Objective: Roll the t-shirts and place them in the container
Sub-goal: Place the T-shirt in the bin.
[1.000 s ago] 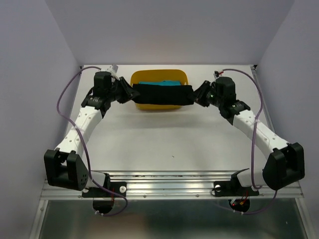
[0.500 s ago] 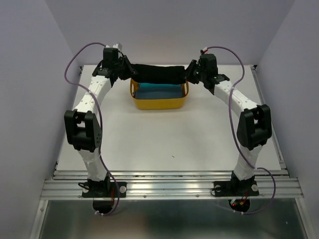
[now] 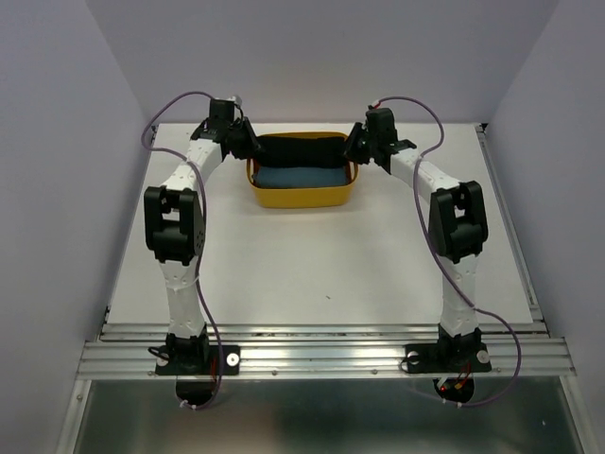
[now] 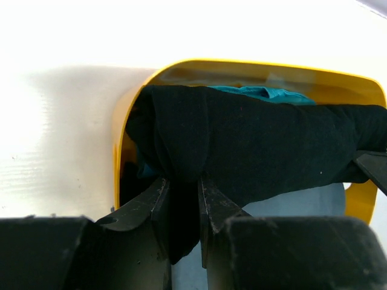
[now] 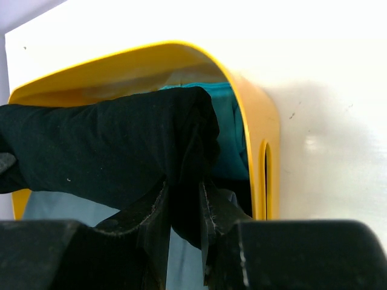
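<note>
Pinches one end of the black shirt (image 4: 254, 145) in the left gripper (image 4: 181, 186), jaws nearly together, a fold of cloth squeezed between them and hanging just below the fingertips. Clamps the opposite end the same way in the right gripper (image 5: 184, 187), jaws drawn in tight on bunched cloth. Spans from gripper to gripper as a thick dark roll, fairly taut, with only a slight sag midway. Hangs over the yellow tub (image 3: 302, 200), directly between and just below both grippers, out toward the far side of the bench (image 3: 284, 265). In the left wrist view, runs off to the right of the gripper across the tub mouth, with the tub's curved far corner up and left of the fingers. In the right wrist view, runs off to the left of the gripper, with the tub's slotted side wall just right of the fingers. Shows the teal shirt (image 5: 233, 139) beyond and under the roll, down inside the tub against its far wall. Cannot tell whether teal cloth and roll touch. In the top view, reaches far forward with both arms, wrists turned inward to face each other across the tub, grippers level with each other at its two far corners.
</note>
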